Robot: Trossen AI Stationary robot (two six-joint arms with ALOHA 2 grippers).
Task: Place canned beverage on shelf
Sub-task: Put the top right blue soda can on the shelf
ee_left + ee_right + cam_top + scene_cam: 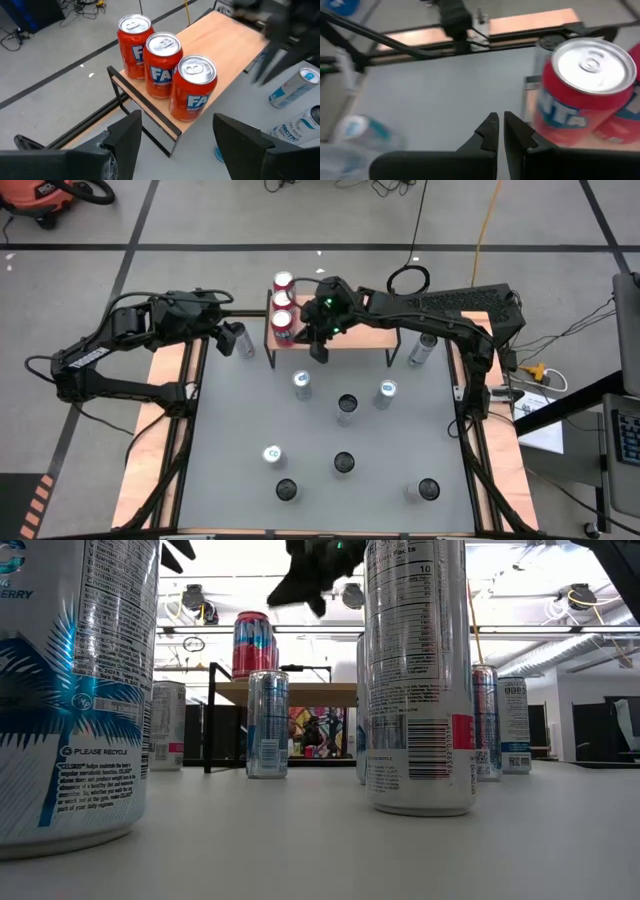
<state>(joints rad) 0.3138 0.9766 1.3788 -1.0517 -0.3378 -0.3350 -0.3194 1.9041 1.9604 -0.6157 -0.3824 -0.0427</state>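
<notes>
While my right gripper [320, 352] hangs over the near edge of the shelf [350, 340], its 2 fingers [487, 134] are pressed nearly together with only a thin slit between them, and they hold nothing. Just beside them, on the shelf's left end, 3 red soda cans [283, 304] stand upright in a row, touching one another; my right wrist view looks down on the nearest one's silver lid [591, 64]. The rest of the light-brown wooden top [220, 45] is bare. My left gripper [236, 338] waits by the table's far-left edge, near the shelf's left side, fingers [131, 131] spread partway and empty. On the grey table [230, 430] tall slim cans [345, 408] stand scattered and apart, one of them [302, 385] close in front of the shelf. In the low view a slim silver can [267, 724] stands before the shelf's black legs [212, 718].
</notes>
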